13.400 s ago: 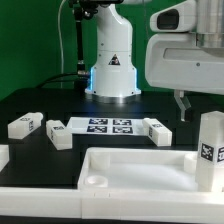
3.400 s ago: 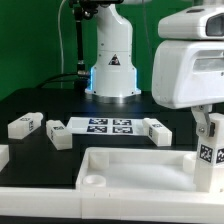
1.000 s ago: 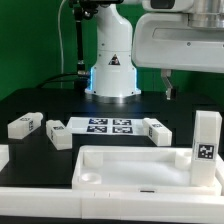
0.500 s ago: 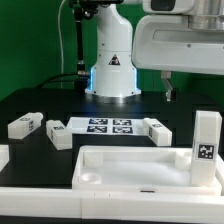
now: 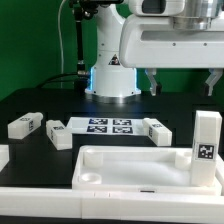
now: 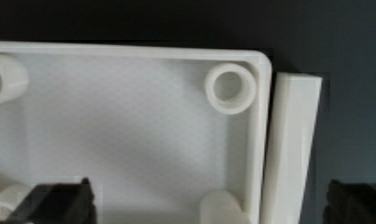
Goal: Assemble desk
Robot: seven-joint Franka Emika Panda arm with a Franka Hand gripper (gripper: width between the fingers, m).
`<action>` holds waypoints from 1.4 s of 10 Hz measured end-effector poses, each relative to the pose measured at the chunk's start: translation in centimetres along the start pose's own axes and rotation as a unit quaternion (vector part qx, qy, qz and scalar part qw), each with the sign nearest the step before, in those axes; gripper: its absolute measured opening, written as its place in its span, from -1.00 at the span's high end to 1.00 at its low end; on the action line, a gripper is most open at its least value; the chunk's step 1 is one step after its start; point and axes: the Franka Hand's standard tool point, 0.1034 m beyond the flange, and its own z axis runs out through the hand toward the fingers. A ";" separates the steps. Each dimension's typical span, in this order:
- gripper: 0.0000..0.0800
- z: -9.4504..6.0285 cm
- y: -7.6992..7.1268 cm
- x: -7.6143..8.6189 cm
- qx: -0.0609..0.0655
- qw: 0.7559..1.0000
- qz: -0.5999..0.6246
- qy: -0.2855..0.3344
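Gripper [image 5: 182,86] is held wide open & empty over tabletop [image 5: 130,156] at exterior frame bottom, prob. because one leg [image 5: 206,138] is already stood upright at lower right.

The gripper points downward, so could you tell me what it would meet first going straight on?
Probably the tabletop corner by its socket, under the open gripper; the upright leg beside it could catch one finger first, as depth is unclear.
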 end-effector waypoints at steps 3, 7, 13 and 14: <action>-0.62 0.3 0.0 0.1 0.001 1.000 0.001 0.000; -0.62 5.3 -0.8 -3.6 0.000 1.000 -0.013 0.023; -0.62 6.1 -0.9 -5.5 -0.002 0.998 -0.023 -0.066; -0.62 6.6 -1.0 -5.8 -0.004 0.996 -0.032 -0.079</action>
